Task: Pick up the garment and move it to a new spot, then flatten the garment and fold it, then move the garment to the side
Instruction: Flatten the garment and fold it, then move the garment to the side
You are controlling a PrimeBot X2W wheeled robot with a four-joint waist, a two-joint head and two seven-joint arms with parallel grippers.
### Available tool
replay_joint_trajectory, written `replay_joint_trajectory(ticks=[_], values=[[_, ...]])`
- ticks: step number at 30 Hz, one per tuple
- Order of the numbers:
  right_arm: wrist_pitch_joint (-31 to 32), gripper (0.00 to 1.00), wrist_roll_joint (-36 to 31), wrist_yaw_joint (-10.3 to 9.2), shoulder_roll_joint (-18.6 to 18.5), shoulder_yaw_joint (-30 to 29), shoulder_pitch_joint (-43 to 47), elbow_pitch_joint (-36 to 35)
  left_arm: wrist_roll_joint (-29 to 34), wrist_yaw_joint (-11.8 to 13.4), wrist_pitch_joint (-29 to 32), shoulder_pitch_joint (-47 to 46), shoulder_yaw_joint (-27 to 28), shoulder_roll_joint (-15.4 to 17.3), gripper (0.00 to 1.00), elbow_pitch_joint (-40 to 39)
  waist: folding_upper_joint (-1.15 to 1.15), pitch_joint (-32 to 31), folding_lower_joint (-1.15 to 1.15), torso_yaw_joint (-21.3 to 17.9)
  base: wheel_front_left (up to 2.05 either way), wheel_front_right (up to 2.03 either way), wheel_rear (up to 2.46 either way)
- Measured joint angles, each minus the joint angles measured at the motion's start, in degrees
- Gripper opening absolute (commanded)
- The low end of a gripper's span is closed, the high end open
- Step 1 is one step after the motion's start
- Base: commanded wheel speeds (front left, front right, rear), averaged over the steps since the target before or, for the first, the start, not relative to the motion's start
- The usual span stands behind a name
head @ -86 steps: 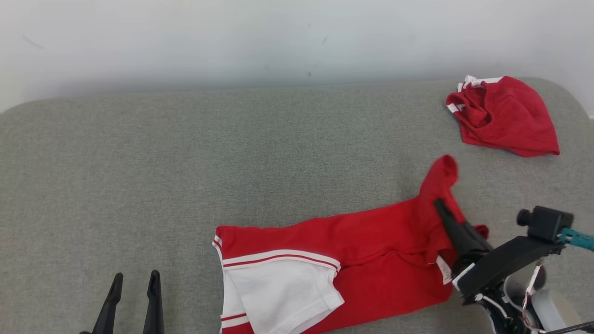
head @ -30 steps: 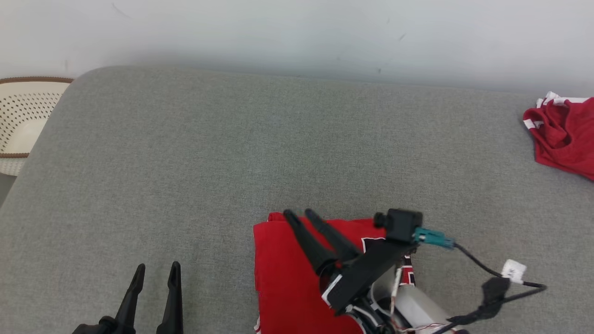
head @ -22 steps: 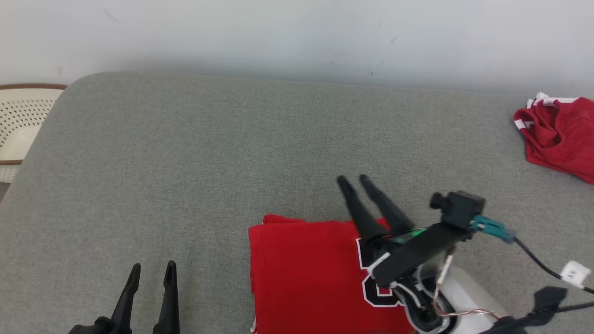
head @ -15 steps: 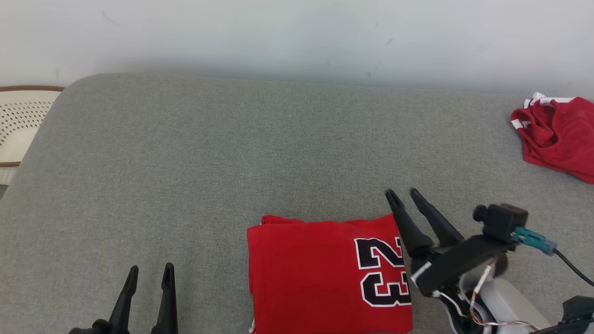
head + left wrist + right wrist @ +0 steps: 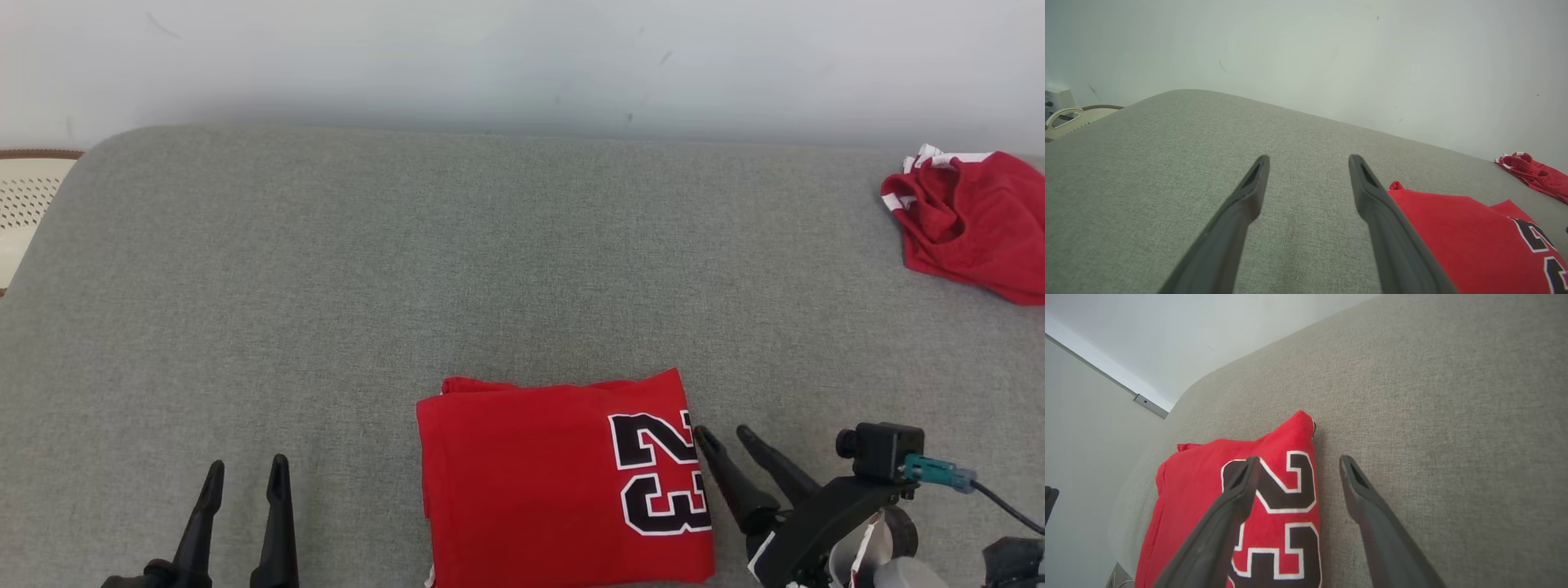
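Spreading across most of the head view, a grey fabric-covered surface (image 5: 408,269) ran from left to right, with a pale wall (image 5: 490,57) behind its far edge. The garment (image 5: 531,482), a red jersey, lay folded into a neat rectangle on the near part of the surface, a little right of the middle. A black, white-edged number 23 (image 5: 657,474) faced up along its right side. A second red garment (image 5: 971,224) with white trim sat crumpled at the far right of the surface, well apart from the folded one. At the far left, beyond the surface's rounded corner, a slice of a cream perforated basket (image 5: 20,204) showed.

The right gripper (image 5: 723,433) sat just beside the jersey's right edge, its two dark fingers spread wide with nothing between them. In the right wrist view one finger crossed the number and the other crossed bare grey fabric. Whether either tip touched the cloth could not be told. The left gripper (image 5: 247,464) rested at the near left, apart from the jersey, likewise spread wide and empty. A small black camera (image 5: 880,451) rode on the right wrist.
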Motion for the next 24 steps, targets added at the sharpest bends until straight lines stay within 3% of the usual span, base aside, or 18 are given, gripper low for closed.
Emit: replay_joint_trajectory(ticks=[14,15,16,17,24], values=[[6.0,1.00,1.7,0.00,2.2,4.4,-1.2,7.1,0.3,0.0,0.0,0.0,0.6,0.0,1.00,-0.6,0.00,0.3,0.00,0.6,0.00,0.00,0.00],[6.1,0.96,1.8,0.00,2.2,4.9,-1.5,7.6,0.3,0.0,0.0,0.0,0.5,0.0,1.00,-0.6,0.00,0.4,0.00,0.7,0.00,0.00,0.00],[6.1,0.31,1.8,0.00,2.2,5.3,-2.0,7.9,0.3,0.0,0.0,0.0,0.5,0.0,1.00,-0.6,0.00,0.4,0.00,0.8,0.00,0.00,0.00],[6.0,0.00,2.3,0.00,2.2,5.8,-2.3,7.9,0.3,0.0,0.0,0.0,0.5,0.0,1.00,-0.6,0.00,0.4,0.00,0.9,0.00,0.00,0.00],[3.9,0.00,3.7,0.00,1.2,8.0,-4.8,8.6,0.2,0.4,0.0,0.0,0.4,0.0,1.00,-0.5,0.00,0.3,0.00,1.1,0.00,0.00,0.00]])
